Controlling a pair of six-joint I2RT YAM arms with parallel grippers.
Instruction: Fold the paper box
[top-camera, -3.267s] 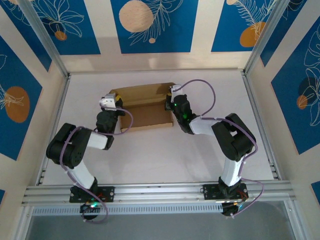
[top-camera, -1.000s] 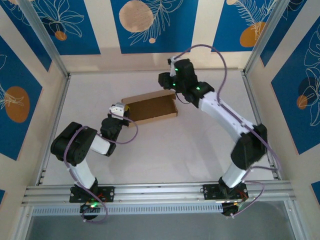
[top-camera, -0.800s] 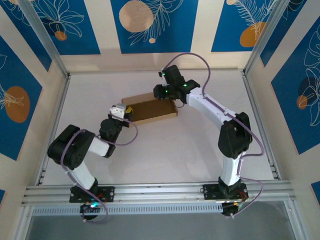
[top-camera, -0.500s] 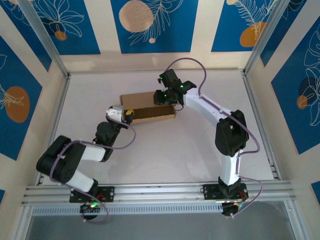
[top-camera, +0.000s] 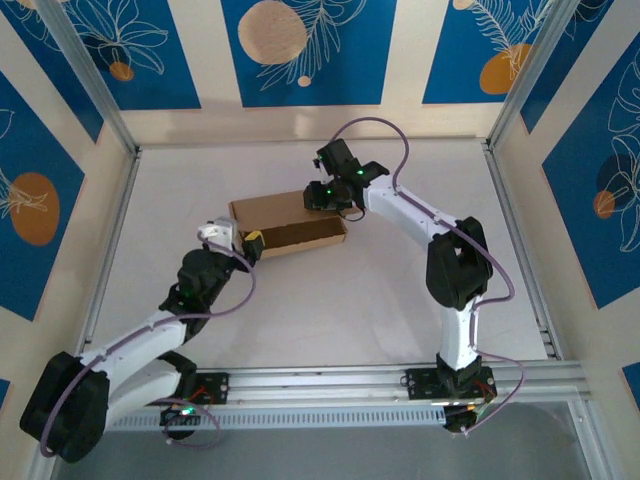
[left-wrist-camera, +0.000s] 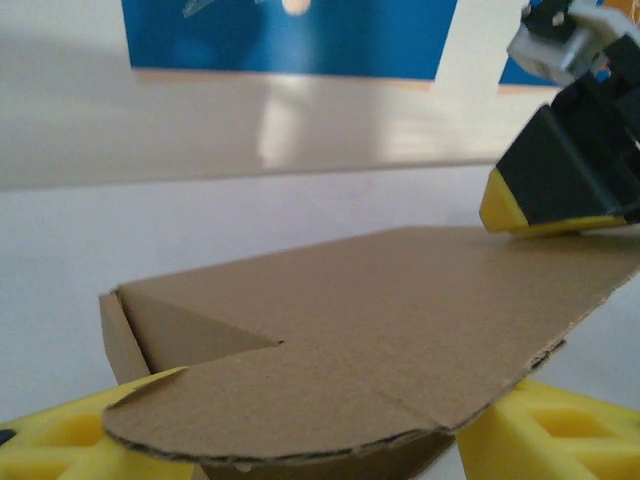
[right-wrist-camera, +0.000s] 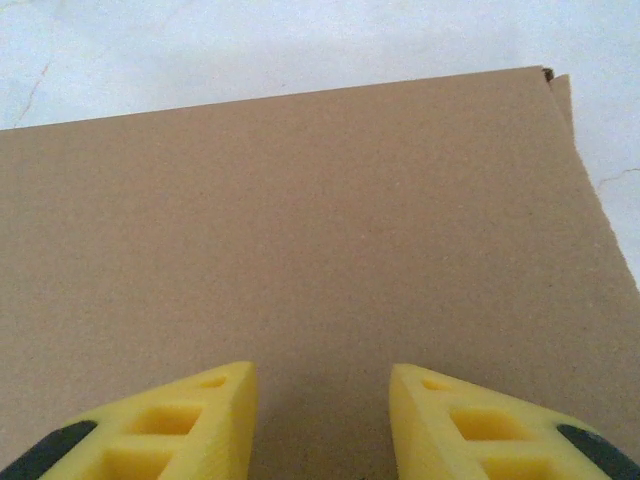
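paper box still open, right gripper parted over its top, left gripper spread wide at its corner

Overhead; wrists close, prob. on box

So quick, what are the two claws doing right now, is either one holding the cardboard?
Left gripper: open, fingers spread either side of the paper box flap.
Right gripper: open, over the paper box top, holding nothing.
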